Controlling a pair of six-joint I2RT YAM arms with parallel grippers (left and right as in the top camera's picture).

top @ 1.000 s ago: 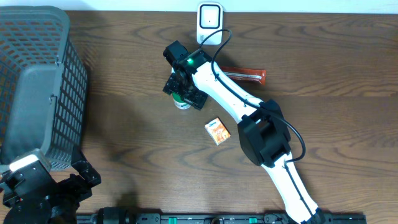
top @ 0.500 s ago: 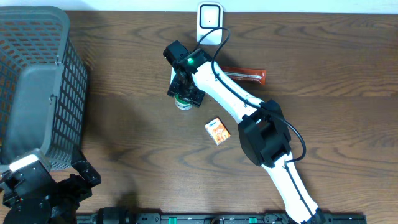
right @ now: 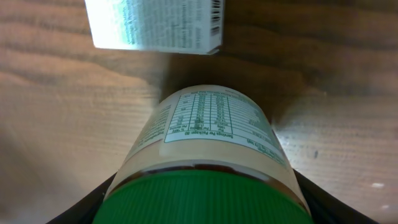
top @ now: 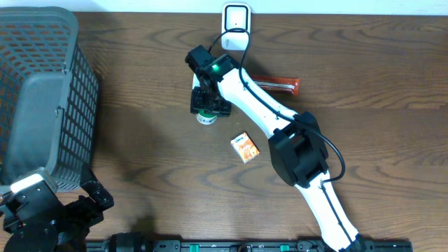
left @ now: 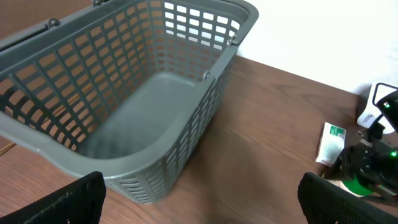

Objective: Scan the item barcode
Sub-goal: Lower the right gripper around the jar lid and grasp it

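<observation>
The worktop (top: 154, 154) is dark brown wood with a long, streaky grain, and a pale plain wall (left: 311, 37) rises along its far edge. At the far left stands a grey plastic basket (top: 80, 105), its walls a lattice of small rectangular holes under a smooth rolled rim. A white, rounded scanner (top: 236, 21) stands at the far middle.

Just on its near side is the jar (right: 205, 130): round, cream-coloured, with a printed table of fine text on the label and a ribbed green lid (right: 199, 199). The right jaws are clamped on it, with dark fingers (right: 87, 208) pressed to either side of the lid. A flat white carton (right: 155, 25) with a barcode lies just beyond the jar.

To the right lie a glossy red-brown snack bar (top: 276, 85) and, nearer, a small orange box (top: 245, 148). The left jaws hang at the near left, wide apart with nothing between their black fingers (left: 74, 199).
</observation>
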